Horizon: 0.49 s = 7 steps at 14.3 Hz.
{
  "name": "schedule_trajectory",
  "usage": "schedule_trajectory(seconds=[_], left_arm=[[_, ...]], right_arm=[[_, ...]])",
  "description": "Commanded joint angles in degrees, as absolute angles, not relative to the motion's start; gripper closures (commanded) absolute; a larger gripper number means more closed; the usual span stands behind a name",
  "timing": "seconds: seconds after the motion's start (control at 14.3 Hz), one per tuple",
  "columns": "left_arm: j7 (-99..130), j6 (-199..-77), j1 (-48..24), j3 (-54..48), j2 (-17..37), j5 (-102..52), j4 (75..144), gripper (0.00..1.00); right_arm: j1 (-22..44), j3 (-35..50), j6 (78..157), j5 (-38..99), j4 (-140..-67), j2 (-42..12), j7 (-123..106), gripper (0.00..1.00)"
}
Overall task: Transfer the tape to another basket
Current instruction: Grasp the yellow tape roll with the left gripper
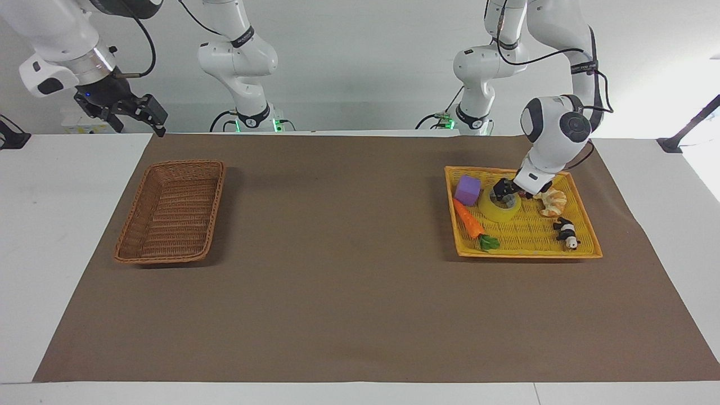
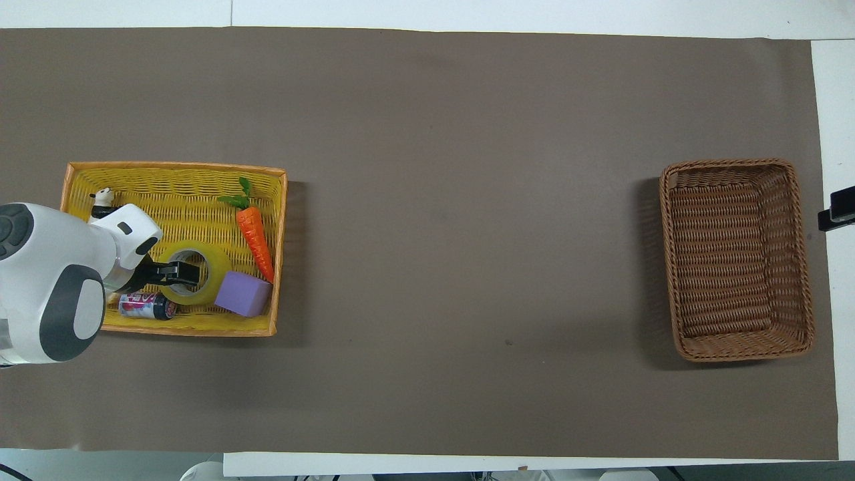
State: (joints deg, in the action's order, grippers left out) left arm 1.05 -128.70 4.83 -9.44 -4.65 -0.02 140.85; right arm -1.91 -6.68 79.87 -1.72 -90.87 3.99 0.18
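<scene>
I've got the left end effector [image 1: 504,191] spread and down at the tape [image 1: 500,207] in the yellow tray [image 1: 585,228], one finger seemingly inside the core to pinch its wall. The right end effector [image 1: 130,112] waits spread, up by the basket [image 1: 171,211], still empty.

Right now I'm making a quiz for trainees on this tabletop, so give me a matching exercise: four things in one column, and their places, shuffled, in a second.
Things:
1. tape
2. carrot
3. purple block
4. basket

Places:
A. alone at the right arm's end of the table
B. under the left gripper
C. in the yellow tray, farther from the robots than the purple block
D. in the tray's corner, beside the tape

Pairs: 1-B, 2-C, 3-D, 4-A
</scene>
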Motion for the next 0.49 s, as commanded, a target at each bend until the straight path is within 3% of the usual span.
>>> schedule_trajectory(seconds=[0.0, 0.35, 0.42], left_arm=[[1.05, -130.78, 4.31, -9.05, -4.57, 0.0, 142.21, 0.01], [0.53, -132.89, 4.31, -9.05, -2.37, 0.0, 142.47, 0.01], [0.44, -132.8, 4.31, -9.05, -2.37, 0.0, 142.47, 0.07]], right_arm=[[-2.29, -6.5, 80.68, -1.85, -92.55, 5.36, -1.06, 0.0], [-2.29, -6.5, 80.6, -1.85, -92.55, 5.36, -1.14, 0.0], [-2.29, -6.5, 80.68, -1.85, -92.55, 5.36, -1.14, 0.0]])
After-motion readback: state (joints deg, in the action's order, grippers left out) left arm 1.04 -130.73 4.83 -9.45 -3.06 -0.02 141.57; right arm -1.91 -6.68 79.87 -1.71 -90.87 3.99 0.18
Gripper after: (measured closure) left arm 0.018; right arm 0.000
